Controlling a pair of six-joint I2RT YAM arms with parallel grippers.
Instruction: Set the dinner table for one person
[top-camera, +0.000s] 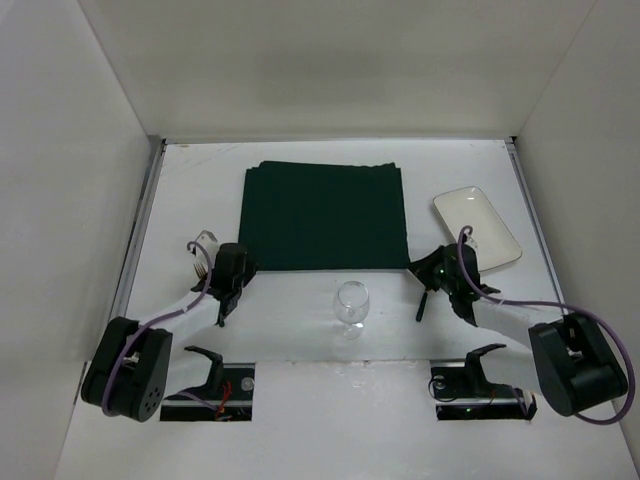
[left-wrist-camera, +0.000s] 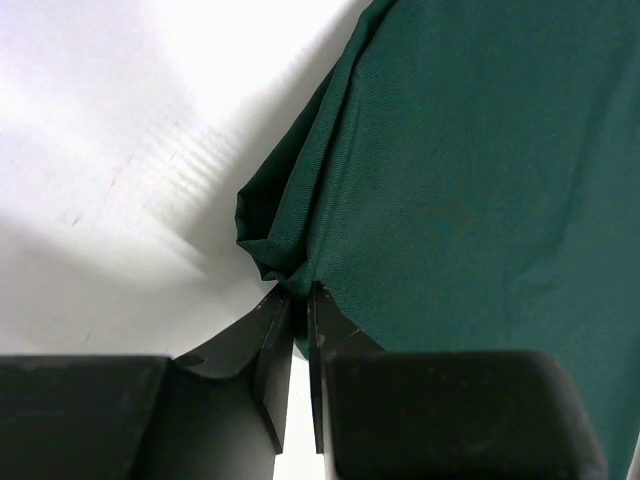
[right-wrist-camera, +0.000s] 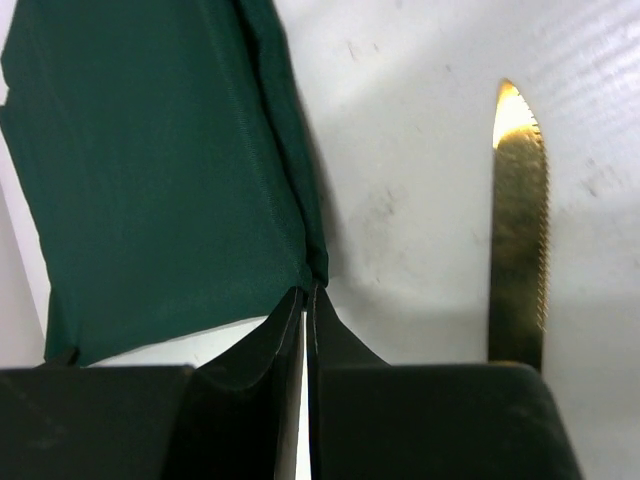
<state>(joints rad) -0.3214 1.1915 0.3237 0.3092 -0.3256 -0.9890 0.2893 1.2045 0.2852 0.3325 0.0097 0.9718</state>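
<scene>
- Left pincer (left-wrist-camera: 298, 292) was closed on the near-left corner of the green placemat (top-camera: 325, 215). The cloth was bunched into a fold right at its tips.
- Right pincer (right-wrist-camera: 308, 290) was closed on the near-right corner of the same placemat, jaws pressed together with the cloth edge pinched between them.
- The placemat stretched away ahead of both pincers. It lay mostly flat on the bench (top-camera: 300, 335).
- The bench sat directly under both pincers. It was white, and I saw bare surface on the outer side of each pincer.
- A gold serrated knife (right-wrist-camera: 520, 240) lay on the bench just to the right of the right pincer, apart from the cloth.
- A wine glass (top-camera: 351, 303) stood upright between the two pincers, on the base side of them, off the placemat.
- A white rectangular plate (top-camera: 477, 227) sat beyond the right pincer and to its right, near the placemat but not touching it.
</scene>
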